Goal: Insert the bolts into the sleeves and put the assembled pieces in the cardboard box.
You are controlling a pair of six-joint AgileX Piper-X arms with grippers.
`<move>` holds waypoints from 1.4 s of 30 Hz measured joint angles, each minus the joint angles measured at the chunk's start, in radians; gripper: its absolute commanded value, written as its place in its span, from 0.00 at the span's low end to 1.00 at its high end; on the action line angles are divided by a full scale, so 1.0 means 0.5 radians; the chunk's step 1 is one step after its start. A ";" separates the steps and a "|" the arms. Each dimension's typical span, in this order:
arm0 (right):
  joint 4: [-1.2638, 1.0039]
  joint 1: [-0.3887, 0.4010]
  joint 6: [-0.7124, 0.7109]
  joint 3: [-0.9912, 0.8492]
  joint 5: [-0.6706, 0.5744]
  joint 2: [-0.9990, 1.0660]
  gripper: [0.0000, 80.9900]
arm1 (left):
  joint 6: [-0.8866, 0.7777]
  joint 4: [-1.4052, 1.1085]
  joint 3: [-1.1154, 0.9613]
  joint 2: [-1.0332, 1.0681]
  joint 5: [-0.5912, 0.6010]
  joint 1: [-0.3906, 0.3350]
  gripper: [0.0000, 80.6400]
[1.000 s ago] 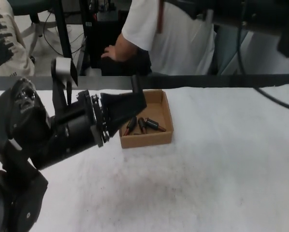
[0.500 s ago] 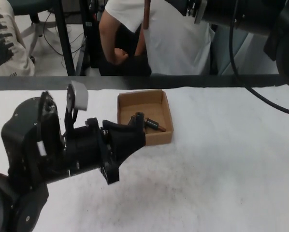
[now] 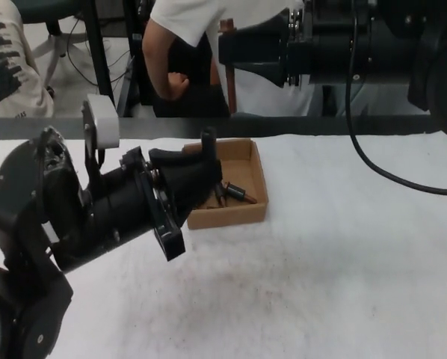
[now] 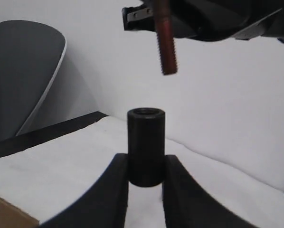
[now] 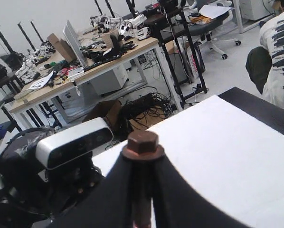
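Sleeve [image 4: 146,147], black and upright, is pinched tight between the two fingers of the left gripper [image 4: 146,167]. Its open hole faces up. Above it hangs the bolt [image 4: 165,38], brown, with its thread end pointing down. The bolt and the sleeve do not touch; there is a gap between them. The right gripper [image 4: 166,12] squeezes the bolt from both sides near its head. From the right wrist, the bolt head [image 5: 142,144] sits on top of the closed fingers [image 5: 173,185].

From high up, the left gripper [image 3: 206,149] holds the sleeve over the left part of the box [image 3: 227,215]. The right gripper [image 3: 227,48] is higher and farther back, over the far edge of the bench. A few dark pieces [image 3: 235,192] lie inside the box near its front wall.

The box sits on a white cloth [image 3: 343,247] that covers the bench. The cloth looks soft and a bit fuzzy.

Behind the sleeve there is a plain white wall [image 4: 227,95] and a grey chair [image 4: 23,76]. The right wrist looks down on the left arm's camera [image 5: 73,142]. Past it is a wooden desk [image 5: 85,61] piled with tools, and cables [image 5: 151,102] lie on the floor under it.
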 measured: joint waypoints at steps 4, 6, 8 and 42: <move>-0.027 0.010 -0.008 0.000 0.059 0.000 0.01 | -0.027 -0.001 0.000 -0.004 0.000 -0.067 0.00; -0.027 0.015 -0.012 0.000 0.078 0.000 0.01 | -0.027 -0.001 0.000 -0.004 0.000 -0.085 0.00; -0.039 0.030 -0.016 0.000 0.105 0.000 0.01 | -0.027 -0.001 0.000 -0.004 0.000 -0.101 0.00; -0.166 0.137 0.017 0.000 0.123 0.000 0.01 | -0.027 -0.001 0.000 -0.004 -0.101 -0.059 0.00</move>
